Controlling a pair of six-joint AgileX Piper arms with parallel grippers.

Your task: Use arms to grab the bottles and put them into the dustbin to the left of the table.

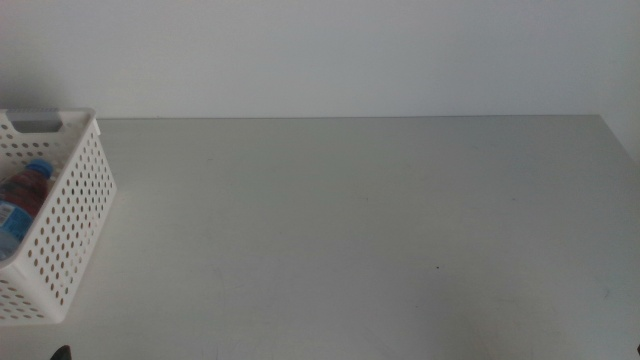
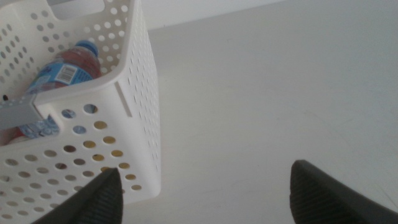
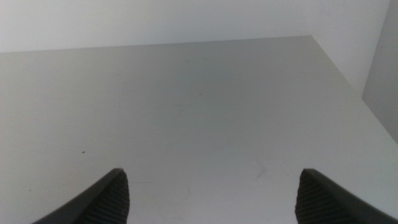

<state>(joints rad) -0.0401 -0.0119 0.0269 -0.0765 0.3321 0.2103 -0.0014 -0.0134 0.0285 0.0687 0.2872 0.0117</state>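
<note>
The white perforated dustbin (image 1: 70, 210) stands at the table's left edge. Inside it lies a clear bottle with a blue cap and blue label (image 1: 22, 195), seen again in the left wrist view (image 2: 62, 74); something yellow shows through the dustbin's (image 2: 124, 106) holes low down. My left gripper (image 2: 205, 193) is open and empty, hovering beside the dustbin's near corner; only a dark tip of it (image 1: 63, 353) shows in the middle view. My right gripper (image 3: 214, 196) is open and empty over bare table (image 3: 199, 112) near its right edge, and is out of the middle view.
The grey table (image 1: 360, 230) ends at a pale wall at the back and has a straight right edge (image 3: 348, 81).
</note>
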